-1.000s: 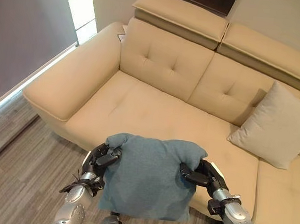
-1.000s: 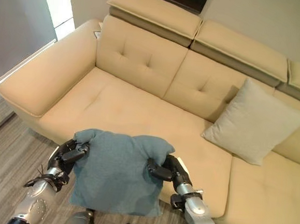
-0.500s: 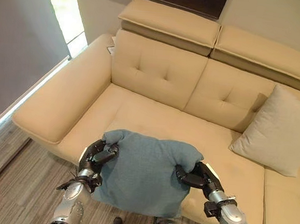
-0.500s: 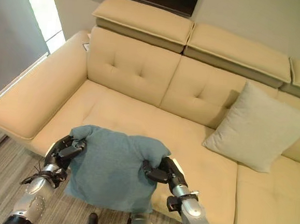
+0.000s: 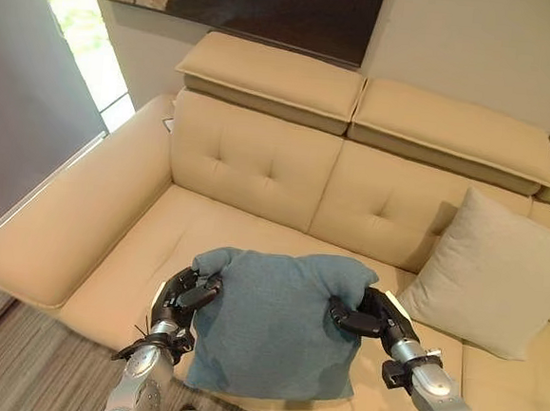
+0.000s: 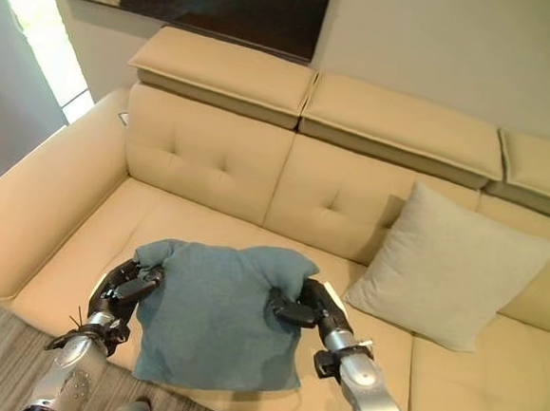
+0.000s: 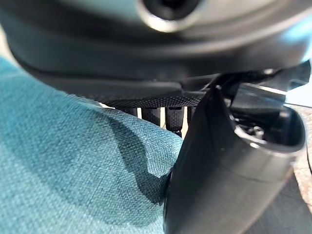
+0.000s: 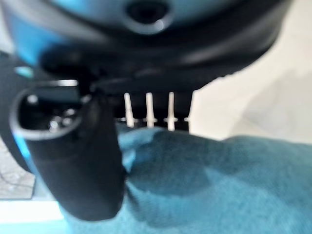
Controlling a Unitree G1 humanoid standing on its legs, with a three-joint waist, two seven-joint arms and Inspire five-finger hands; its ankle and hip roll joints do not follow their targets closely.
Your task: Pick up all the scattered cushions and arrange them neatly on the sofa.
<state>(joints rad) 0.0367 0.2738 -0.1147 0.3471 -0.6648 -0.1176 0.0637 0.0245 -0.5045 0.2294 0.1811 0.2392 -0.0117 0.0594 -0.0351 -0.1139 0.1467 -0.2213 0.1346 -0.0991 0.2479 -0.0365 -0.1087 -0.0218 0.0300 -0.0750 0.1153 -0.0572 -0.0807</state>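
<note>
Gripping a teal cushion [image 5: 275, 325] by its two upper corners, the left hand [image 5: 180, 297] and the right hand [image 5: 369, 316] hold it in the air over the front edge of a cream sofa [image 5: 250, 165], with thumb and fingers of each pinching the fabric. The cushion hangs upright between them, its lower edge apparently clear of the seat, though that is hard to judge from above. A beige cushion [image 5: 493, 275] leans against the sofa's backrest on the robot's right, well apart from the teal one. A dark framed picture [image 5: 253, 4] hangs on the wall behind.
</note>
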